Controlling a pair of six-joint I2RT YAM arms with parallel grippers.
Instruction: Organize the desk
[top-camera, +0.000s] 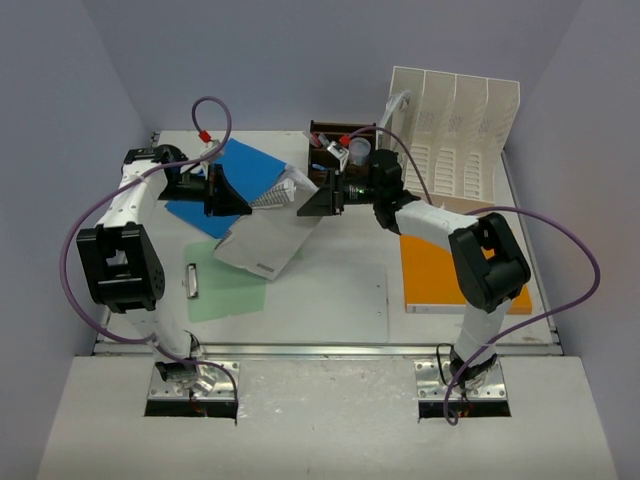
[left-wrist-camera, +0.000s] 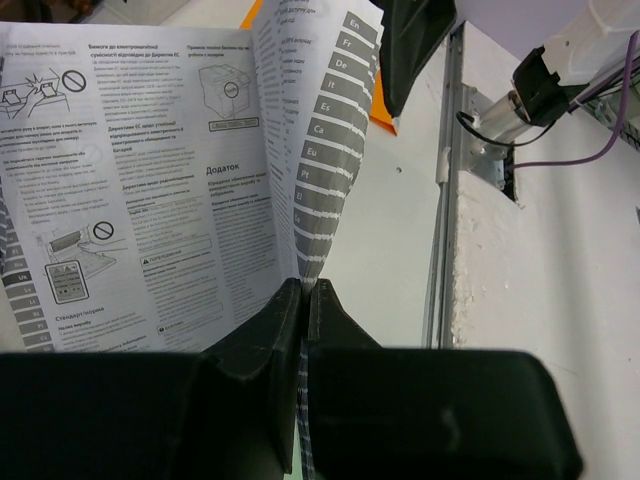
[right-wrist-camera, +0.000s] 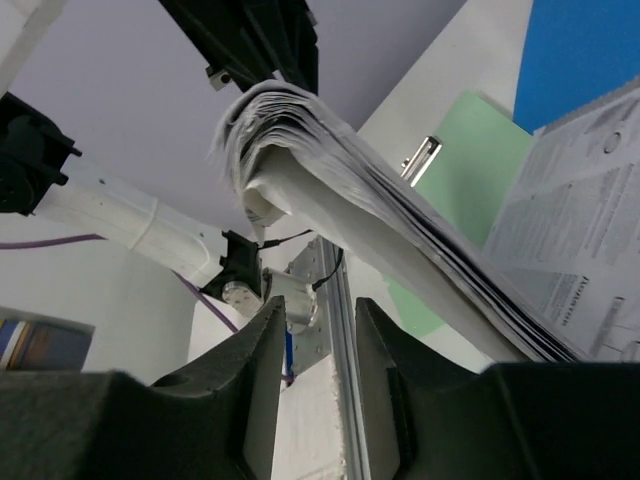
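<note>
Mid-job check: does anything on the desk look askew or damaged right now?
Yes: the manual hangs half lifted off the desk, skewed, its pages fanned and curled. The left gripper seems to pinch only a few leaves, so they could crease or tear. The right gripper is open beside it.

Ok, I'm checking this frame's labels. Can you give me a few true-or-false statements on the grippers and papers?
1. The left gripper is shut on the manual's pages. True.
2. The right gripper clamps the manual. False: its fingers stand apart, with the manual beyond them.
3. The orange folder lies on the desk by the right arm. True.
4. The blue folder stands in the file rack. False: it lies flat on the desk, near the left gripper.
</note>
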